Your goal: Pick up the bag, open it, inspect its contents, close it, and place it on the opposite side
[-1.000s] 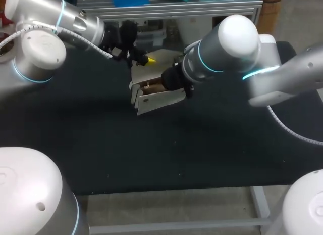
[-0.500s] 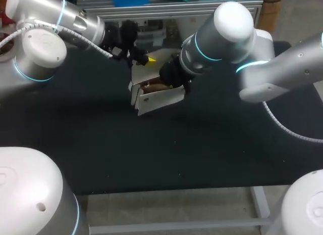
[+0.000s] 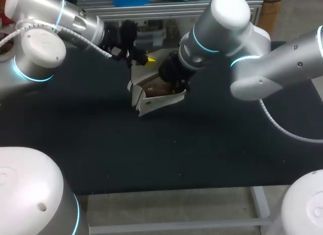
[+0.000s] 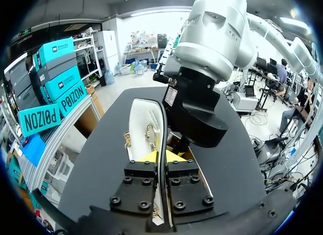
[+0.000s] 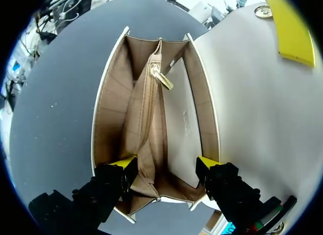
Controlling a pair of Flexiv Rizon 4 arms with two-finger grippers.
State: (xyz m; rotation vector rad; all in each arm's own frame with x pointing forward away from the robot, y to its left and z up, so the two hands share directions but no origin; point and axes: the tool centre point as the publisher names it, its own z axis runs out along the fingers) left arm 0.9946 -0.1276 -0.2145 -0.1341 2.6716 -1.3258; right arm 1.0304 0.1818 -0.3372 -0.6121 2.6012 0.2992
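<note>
Pinching bag (image 4: 144, 119) flap between left fingers (image 4: 174, 157) | right fingers (image 5: 127, 163) spread wide inside bag mouth

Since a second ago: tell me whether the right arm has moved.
Yes. In the head view the right arm swung toward the far edge of the table and toward the left gripper, which held still at the flap of the bag.
</note>
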